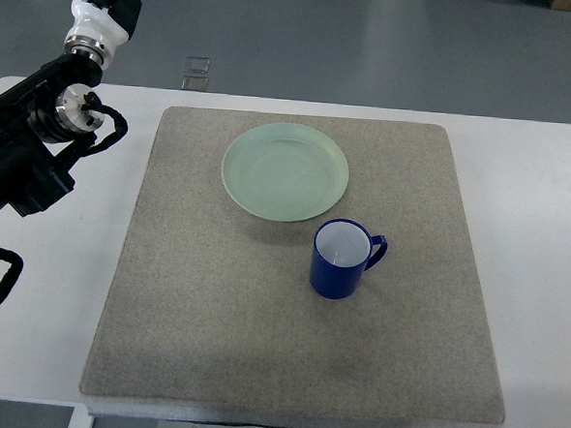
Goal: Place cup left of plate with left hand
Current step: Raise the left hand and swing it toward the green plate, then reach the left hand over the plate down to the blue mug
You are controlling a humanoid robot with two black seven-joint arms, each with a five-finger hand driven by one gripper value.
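- A blue cup stands upright on a grey mat, its handle pointing toward 2 o'clock; the pale inside holds nothing.
- The cup sits just beside a light green plate, at about 5 o'clock from it, the rims close but apart. The plate is likewise bare, lying flat in the far half of the mat.
- The mat covers most of a white table, whose edges run out of the frame at left and right.
- The robot's left arm enters from the left edge at about 10 o'clock from the plate, well apart from the cup. Only dark and white links, a metal joint and looping black cable can be made out.
- The left hand itself cannot be picked out, so whether its fingers are wide or closed cannot be told.
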